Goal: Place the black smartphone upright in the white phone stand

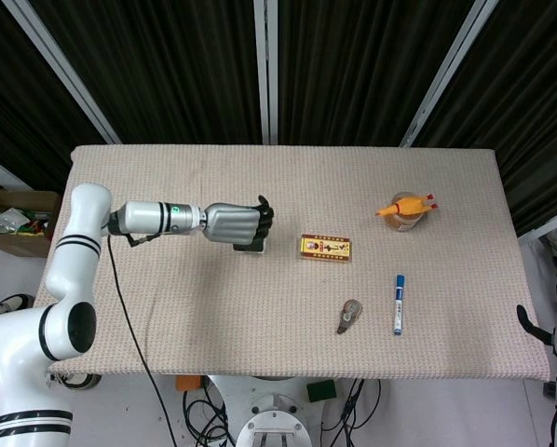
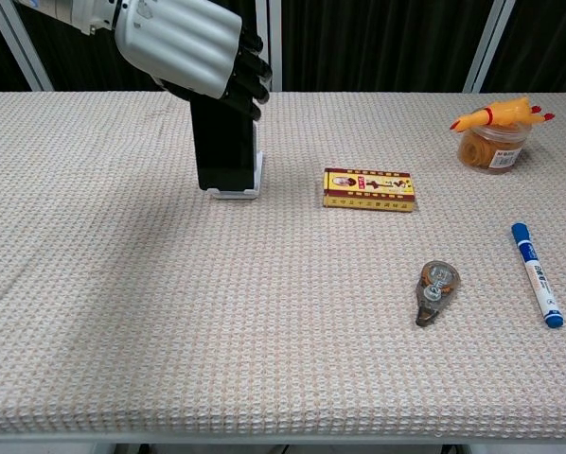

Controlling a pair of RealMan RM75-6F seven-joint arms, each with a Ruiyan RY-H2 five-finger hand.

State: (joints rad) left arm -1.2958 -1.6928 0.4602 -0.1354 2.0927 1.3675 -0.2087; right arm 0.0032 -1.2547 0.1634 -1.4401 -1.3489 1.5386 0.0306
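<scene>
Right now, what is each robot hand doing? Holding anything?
Left hand: gripping the top of the black smartphone, which stands upright in the white phone stand.
Right hand: only a sliver shows at the frame edge; cannot be told.

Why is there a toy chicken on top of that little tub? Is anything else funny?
The rubber chicken lies across the tub of rubber bands, an odd perch. Otherwise nothing stands out: the left hand holds the black smartphone upright in the white stand.

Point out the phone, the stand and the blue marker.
phone (image 2: 224,147), chest view, middle of its dark face.
stand (image 2: 247,192), chest view, white base lip.
marker (image 2: 537,275), chest view, middle of its barrel.
</scene>
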